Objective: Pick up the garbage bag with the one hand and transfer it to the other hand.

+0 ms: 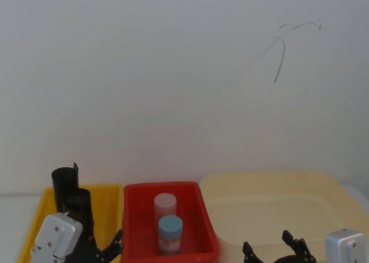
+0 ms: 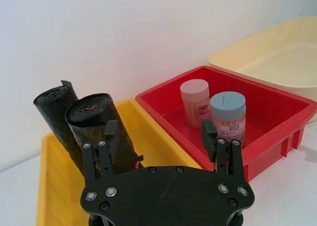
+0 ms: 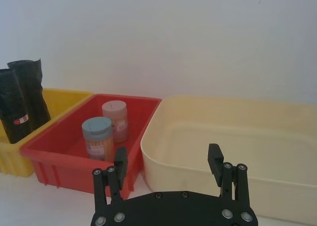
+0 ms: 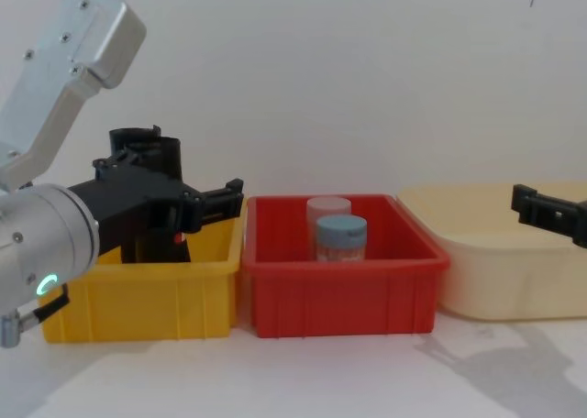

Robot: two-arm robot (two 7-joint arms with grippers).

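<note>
White wall (image 1: 173,72), garbage bag (image 2: 95,116) beyond left pincer (image 2: 159,129)

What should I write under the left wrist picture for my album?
Open left gripper close to the nearer garbage bag, one of two rolls in the yellow bin.

A plain matte white wall (image 1: 144,72) stands behind the work area, bare apart from a thin dark curved line (image 1: 281,52) high on its right side. The line forks into fainter strokes at its upper end; whether it is a crack or a pen mark cannot be told. Below, the wall meets a smooth white tabletop (image 4: 321,372). The light is soft and even, and faint grey shadows (image 4: 491,356) lie on the tabletop's front right part.
</note>
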